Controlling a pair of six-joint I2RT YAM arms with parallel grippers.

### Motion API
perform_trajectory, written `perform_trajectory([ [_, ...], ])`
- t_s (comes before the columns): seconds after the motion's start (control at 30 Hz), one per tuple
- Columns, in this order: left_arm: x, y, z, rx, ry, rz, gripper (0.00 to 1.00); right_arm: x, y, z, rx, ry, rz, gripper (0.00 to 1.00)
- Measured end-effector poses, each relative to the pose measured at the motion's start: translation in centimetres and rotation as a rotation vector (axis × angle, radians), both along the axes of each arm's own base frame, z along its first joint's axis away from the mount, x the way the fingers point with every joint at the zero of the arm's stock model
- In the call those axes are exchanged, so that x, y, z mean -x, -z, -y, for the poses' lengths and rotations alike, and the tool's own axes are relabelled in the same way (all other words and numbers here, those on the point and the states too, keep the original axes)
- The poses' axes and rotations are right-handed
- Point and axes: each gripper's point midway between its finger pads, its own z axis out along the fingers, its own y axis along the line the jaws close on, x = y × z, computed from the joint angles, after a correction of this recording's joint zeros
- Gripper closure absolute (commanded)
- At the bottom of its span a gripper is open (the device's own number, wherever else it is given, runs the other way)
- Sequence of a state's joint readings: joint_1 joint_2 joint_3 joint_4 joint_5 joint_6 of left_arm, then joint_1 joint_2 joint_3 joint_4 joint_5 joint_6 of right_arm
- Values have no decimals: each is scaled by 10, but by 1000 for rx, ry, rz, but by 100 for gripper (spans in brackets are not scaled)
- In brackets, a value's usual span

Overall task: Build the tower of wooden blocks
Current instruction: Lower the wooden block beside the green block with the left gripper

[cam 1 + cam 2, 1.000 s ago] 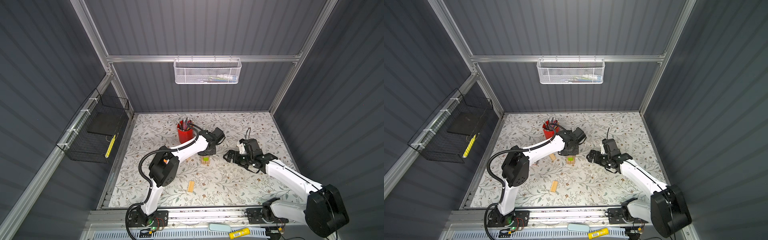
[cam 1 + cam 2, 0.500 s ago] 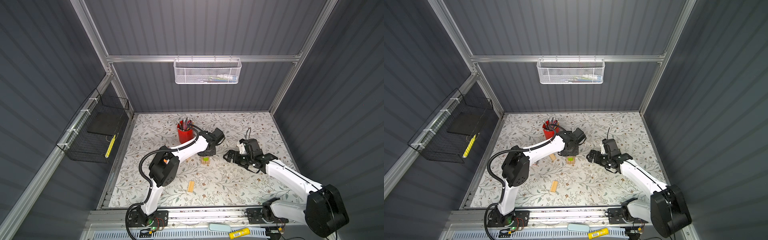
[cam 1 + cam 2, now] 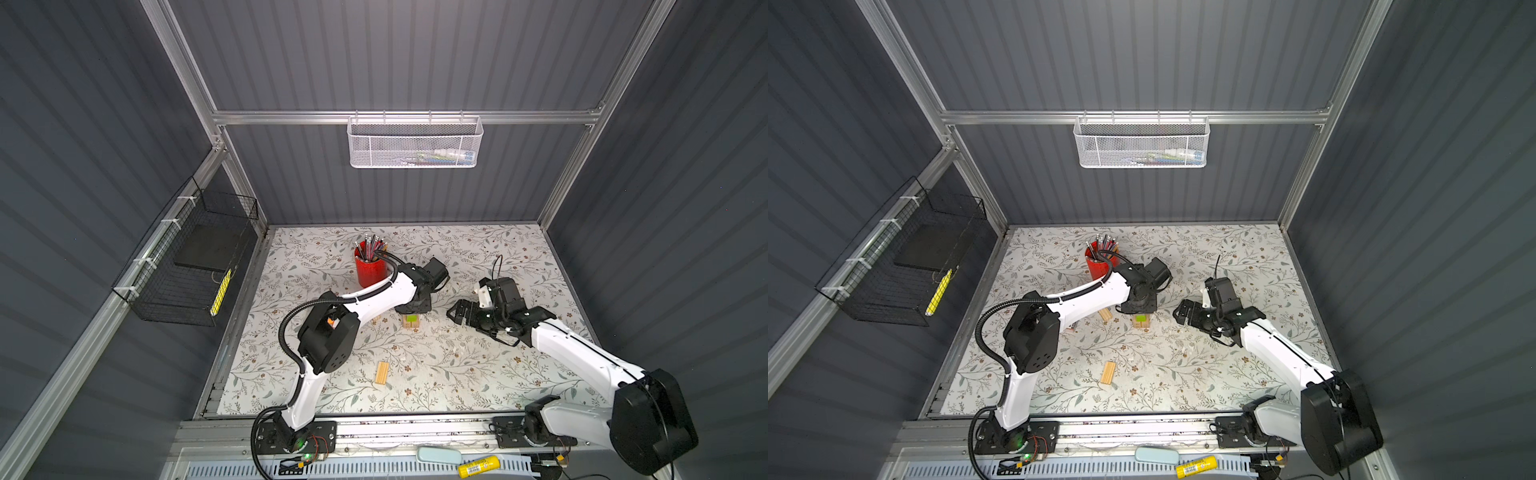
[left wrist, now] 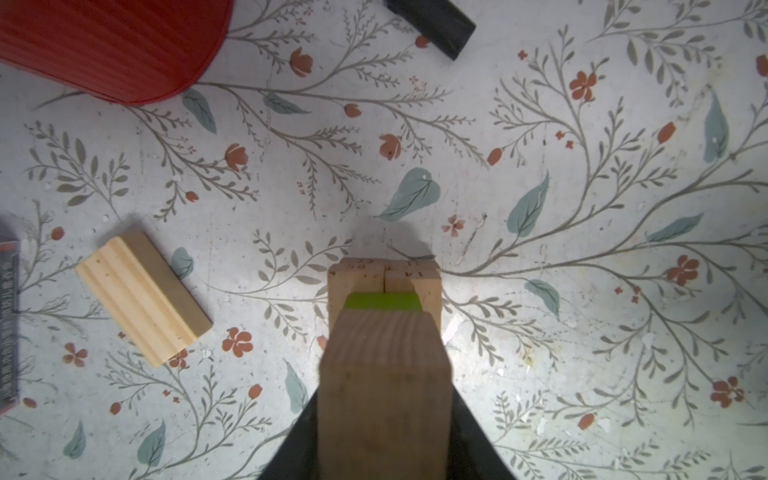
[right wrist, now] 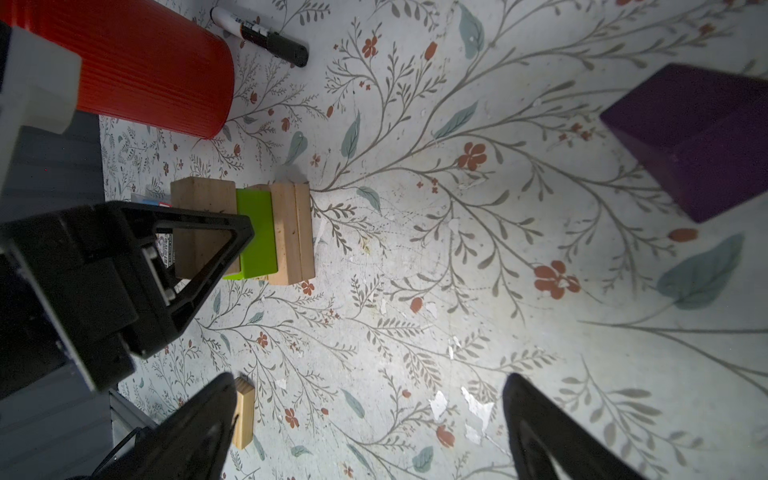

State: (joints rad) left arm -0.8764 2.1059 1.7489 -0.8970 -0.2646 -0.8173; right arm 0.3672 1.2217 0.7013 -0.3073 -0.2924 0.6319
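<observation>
Your left claw (image 4: 385,397) is squeezed onto a pale block (image 4: 384,365). It holds the block just above the green block (image 4: 382,301) of the tower (image 3: 411,322), in the middle of the table (image 3: 478,374).

Your right claw (image 5: 374,415) is wide open and holds nothing. The purple block (image 5: 690,137) lies near it.

A loose block (image 3: 381,372) lies at 7 o'clock from the tower, and the red cup (image 3: 368,270) stands at 11 o'clock.

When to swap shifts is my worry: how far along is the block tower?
Done: two base blocks lie side by side with the green block on top. In hand: the left gripper holds a pale block above the green one. Left: the purple block, front grooved block and second grooved block lie loose; the right gripper is open, empty.
</observation>
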Motion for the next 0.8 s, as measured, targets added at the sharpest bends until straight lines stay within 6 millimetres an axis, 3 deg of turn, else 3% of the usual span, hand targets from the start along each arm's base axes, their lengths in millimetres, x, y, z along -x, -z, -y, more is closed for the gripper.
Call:
perform_trajectory([
  [0.47,0,1,4,21,4,-1,60,0,0,0,-1,1,0,1],
  [0.8,0,-6,3,26,3,11,43,2,0,-1,-8,-9,-8,1],
])
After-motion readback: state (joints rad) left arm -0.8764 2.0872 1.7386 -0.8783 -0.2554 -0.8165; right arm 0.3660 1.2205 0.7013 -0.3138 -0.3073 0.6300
